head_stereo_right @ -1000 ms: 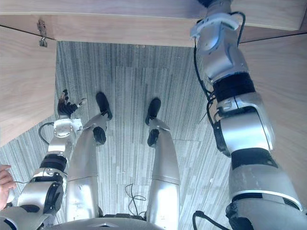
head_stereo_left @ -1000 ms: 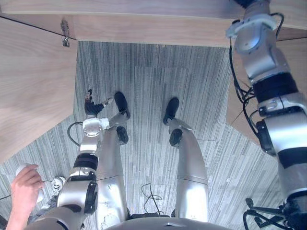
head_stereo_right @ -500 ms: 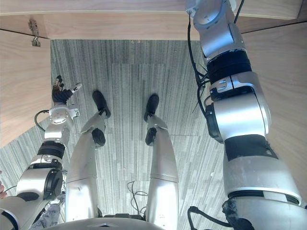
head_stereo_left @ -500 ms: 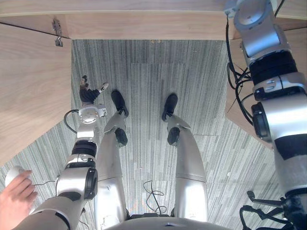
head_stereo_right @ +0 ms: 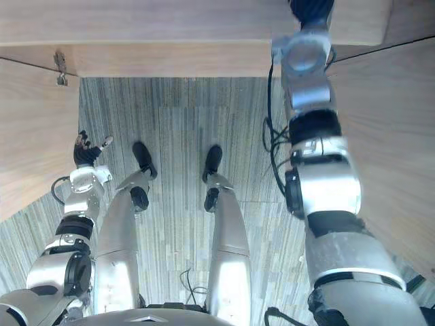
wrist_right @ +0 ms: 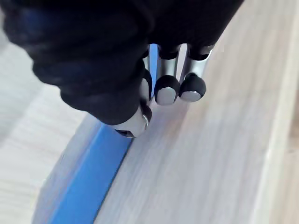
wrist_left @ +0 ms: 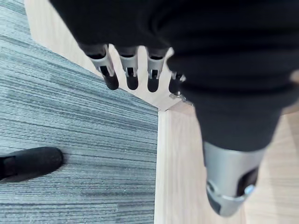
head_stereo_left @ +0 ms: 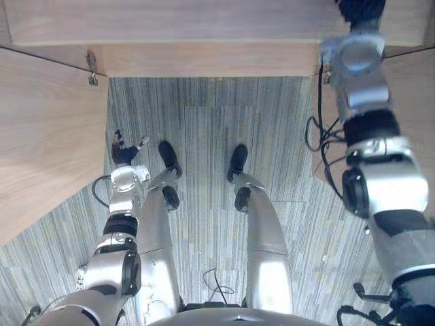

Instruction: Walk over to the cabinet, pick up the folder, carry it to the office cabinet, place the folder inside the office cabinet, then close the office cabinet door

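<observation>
Striped grey carpet [head_stereo_left: 204,115] is lying open between wood edges. The cabinet [head_stereo_left: 204,34] is running its front edge across the far side. The left door [head_stereo_left: 41,136] is standing swung out along the left, with its hinge [head_stereo_left: 90,64] at the far corner. A right panel [head_stereo_right: 401,136] is closing in the right side. The bare strip is widening toward the near side.

The left hand [head_stereo_left: 123,151] is hanging low over the carpet, just beside the door's edge. Its fingers [wrist_left: 128,70] are hanging straight, apart from the thumb, and are holding nothing.

The right arm is reaching far, past the cabinet's front edge. There the right hand [wrist_right: 135,65] is pinching the folder [wrist_right: 88,182] between thumb and curled fingers, against pale wood [wrist_right: 201,163]. The folder is showing as a long, straight, bright blue band with a paler grey-blue face beside it, thin and smooth. Its far end is sitting inside the grip. Whether it is lying flat or standing on edge cannot be told.
</observation>
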### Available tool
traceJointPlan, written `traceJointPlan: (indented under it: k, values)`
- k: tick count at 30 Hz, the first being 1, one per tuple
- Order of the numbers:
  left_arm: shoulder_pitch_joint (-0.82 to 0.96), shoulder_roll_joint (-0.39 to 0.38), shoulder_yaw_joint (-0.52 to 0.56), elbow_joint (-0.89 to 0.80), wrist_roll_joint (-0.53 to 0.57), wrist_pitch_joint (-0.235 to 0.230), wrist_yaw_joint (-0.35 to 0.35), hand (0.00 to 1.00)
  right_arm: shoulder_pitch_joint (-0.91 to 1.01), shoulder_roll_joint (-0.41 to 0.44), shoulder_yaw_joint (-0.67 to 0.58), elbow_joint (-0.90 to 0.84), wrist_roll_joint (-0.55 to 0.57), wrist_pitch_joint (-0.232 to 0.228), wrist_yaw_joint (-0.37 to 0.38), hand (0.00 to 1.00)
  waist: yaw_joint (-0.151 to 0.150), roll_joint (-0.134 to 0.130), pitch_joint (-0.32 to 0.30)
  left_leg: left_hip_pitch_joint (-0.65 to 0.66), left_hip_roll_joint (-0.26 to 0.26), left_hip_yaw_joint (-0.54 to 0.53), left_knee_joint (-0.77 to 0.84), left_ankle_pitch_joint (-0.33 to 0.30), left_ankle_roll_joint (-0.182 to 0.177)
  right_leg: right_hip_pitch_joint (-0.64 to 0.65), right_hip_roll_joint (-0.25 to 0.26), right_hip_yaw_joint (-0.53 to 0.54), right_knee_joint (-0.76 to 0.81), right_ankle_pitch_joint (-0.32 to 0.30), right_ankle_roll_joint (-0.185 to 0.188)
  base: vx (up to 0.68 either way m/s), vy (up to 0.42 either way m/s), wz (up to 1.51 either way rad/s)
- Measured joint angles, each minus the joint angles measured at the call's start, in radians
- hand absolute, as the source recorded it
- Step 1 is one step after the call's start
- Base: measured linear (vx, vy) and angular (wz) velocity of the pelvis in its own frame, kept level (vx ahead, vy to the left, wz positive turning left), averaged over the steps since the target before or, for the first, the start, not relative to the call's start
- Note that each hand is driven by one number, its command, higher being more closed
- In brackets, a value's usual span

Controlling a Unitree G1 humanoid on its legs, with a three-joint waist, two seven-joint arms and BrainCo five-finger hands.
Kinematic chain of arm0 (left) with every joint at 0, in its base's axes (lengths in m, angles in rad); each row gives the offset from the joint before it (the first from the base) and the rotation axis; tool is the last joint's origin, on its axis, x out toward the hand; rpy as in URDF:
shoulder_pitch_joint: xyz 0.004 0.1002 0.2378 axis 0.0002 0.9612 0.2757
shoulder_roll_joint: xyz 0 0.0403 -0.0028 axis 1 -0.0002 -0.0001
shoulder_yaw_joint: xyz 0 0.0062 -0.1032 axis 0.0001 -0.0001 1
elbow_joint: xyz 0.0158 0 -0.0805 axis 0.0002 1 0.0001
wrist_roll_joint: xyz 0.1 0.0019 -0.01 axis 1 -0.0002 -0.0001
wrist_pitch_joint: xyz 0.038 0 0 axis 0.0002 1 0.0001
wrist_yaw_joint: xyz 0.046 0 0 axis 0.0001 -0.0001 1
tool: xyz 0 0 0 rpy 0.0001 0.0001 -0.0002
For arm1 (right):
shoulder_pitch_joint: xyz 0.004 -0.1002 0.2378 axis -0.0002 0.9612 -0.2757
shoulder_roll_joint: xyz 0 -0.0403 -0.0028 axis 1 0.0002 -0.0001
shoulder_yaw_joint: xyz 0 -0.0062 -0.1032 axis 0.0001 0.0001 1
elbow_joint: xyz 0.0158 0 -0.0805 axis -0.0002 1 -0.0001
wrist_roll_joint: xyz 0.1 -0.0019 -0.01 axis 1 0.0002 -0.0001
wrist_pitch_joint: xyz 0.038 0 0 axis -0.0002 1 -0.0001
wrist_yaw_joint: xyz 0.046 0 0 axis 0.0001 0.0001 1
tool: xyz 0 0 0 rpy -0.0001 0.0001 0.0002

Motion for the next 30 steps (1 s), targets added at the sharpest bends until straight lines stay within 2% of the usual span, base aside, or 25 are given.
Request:
traceJointPlan:
  k: [3,5,7,9,11,12,14,15,17,19,20,22,26,27,30]
  values:
    - [0.077,-0.018,-0.018,-0.04,0.01,0.0,-0.004,0.0,0.193,0.026,-0.024,-0.179,0.003,-0.004,-0.001,1.0,-0.006,0.0,0.0,0.086,0.003,0.001,0.011,-0.023,-0.002,0.09,0.003,0.003,-0.005,-0.013,0.004,-0.01,-0.036,-0.05]
    - [0.126,-0.017,-0.042,-0.055,0.025,0.0,-0.017,0.0,0.352,0.063,-0.061,-0.342,0.009,-0.032,-0.001,1.0,-0.008,0.0,0.0,0.157,0.003,0.001,0.016,-0.047,-0.012,0.162,0.003,0.004,-0.009,-0.032,0.007,0.01,-0.032,-0.02]
    - [0.166,-0.017,-0.057,-0.055,0.051,0.003,-0.02,0.0,0.484,0.115,-0.076,-0.464,0.021,-0.061,0.002,1.0,-0.007,-0.001,-0.001,0.224,0.005,0.0,0.012,-0.059,-0.018,0.232,0.011,0.006,-0.027,-0.035,0.008,0.05,-0.018,-0.09]
    - [0.233,-0.025,-0.081,-0.055,0.078,0.01,-0.029,0.0,0.658,0.217,-0.067,-0.59,0.044,-0.101,0.017,1.0,-0.009,-0.001,-0.009,0.328,0.009,0.007,0.001,-0.074,-0.02,0.336,0.023,0.01,-0.059,-0.038,0.013,0.07,-0.016,-0.15]
    - [0.291,-0.046,-0.083,-0.054,0.102,0.015,-0.04,0.0,0.788,0.284,-0.031,-0.64,0.055,-0.13,0.033,1.0,-0.008,-0.001,-0.049,0.391,0.014,0.023,-0.011,-0.089,-0.027,0.4,0.035,0.018,-0.093,-0.036,0.016,0.07,-0.005,-0.2]
    - [0.307,-0.052,-0.087,-0.053,0.112,0.017,-0.04,0.0,0.829,0.307,-0.018,-0.656,0.055,-0.132,0.046,1.0,-0.008,-0.003,-0.057,0.42,0.014,0.029,-0.022,-0.09,-0.027,0.425,0.038,0.022,-0.107,-0.035,0.018,0.09,0.006,-0.22]
    - [0.381,-0.077,-0.105,-0.051,0.143,0.019,-0.042,0.0,0.987,0.381,0.042,-0.694,0.052,-0.145,0.091,1.0,-0.012,-0.001,-0.112,0.527,0.014,0.056,-0.065,-0.099,-0.035,0.529,0.051,0.035,-0.177,-0.027,0.021,0.13,0.01,-0.24]
    - [0.397,-0.079,-0.112,-0.047,0.154,0.019,-0.043,0.0,1.02,0.399,0.052,-0.695,0.045,-0.153,0.101,1.0,-0.013,-0.001,-0.12,0.559,0.014,0.061,-0.078,-0.102,-0.04,0.562,0.055,0.037,-0.2,-0.025,0.02,0.13,0.014,-0.26]
    - [0.447,-0.082,-0.133,-0.01,0.191,0.021,-0.05,0.0,1.145,0.45,0.067,-0.69,0.029,-0.166,0.147,1.0,-0.018,-0.005,-0.187,0.657,0.008,0.088,-0.138,-0.111,-0.057,0.654,0.067,0.053,-0.283,-0.012,0.028,0.12,0.012,-0.27]
    - [0.456,-0.078,-0.139,0.039,0.208,0.021,-0.057,0.0,1.186,0.464,0.062,-0.669,0.003,-0.176,0.167,1.0,-0.022,-0.006,-0.216,0.708,-0.011,0.094,-0.179,-0.107,-0.061,0.698,0.069,0.068,-0.333,0.014,0.032,0.11,0.02,-0.27]
    - [0.462,-0.074,-0.138,0.084,0.209,0.023,-0.059,0.0,1.195,0.465,0.061,-0.61,-0.007,-0.19,0.176,1.0,-0.034,-0.006,-0.241,0.736,-0.031,0.09,-0.219,-0.094,-0.058,0.728,0.07,0.081,-0.388,0.043,0.044,0.12,0.037,-0.28]
    - [0.469,-0.071,-0.138,0.129,0.22,0.027,-0.06,0.0,1.193,0.466,0.041,-0.493,-0.038,-0.192,0.184,1.0,-0.043,-0.006,-0.25,0.786,-0.06,0.081,-0.277,-0.072,-0.05,0.787,0.072,0.097,-0.477,0.093,0.053,0.14,0.034,-0.27]
    - [0.493,-0.061,-0.136,0.158,0.247,0.028,-0.06,0.0,1.209,0.467,0.003,-0.255,-0.123,-0.164,0.211,1.0,-0.048,-0.006,-0.26,0.873,-0.096,0.052,-0.333,-0.063,-0.052,0.904,0.066,0.124,-0.609,0.16,0.071,0.09,0.034,-0.19]
    - [0.495,-0.054,-0.136,0.169,0.248,0.029,-0.06,0.0,1.214,0.467,0.0,-0.192,-0.145,-0.152,0.211,0.0,-0.048,-0.007,-0.267,0.889,-0.102,0.052,-0.342,-0.063,-0.052,0.923,0.064,0.129,-0.627,0.169,0.073,0.01,0.03,-0.08]
    - [0.523,-0.052,-0.136,0.194,0.25,0.029,-0.06,0.0,1.213,0.467,-0.016,-0.04,-0.161,-0.128,0.211,0.0,-0.048,-0.007,-0.291,0.929,-0.117,0.053,-0.362,-0.062,-0.05,0.959,0.055,0.137,-0.647,0.176,0.077,-0.03,0.026,-0.05]
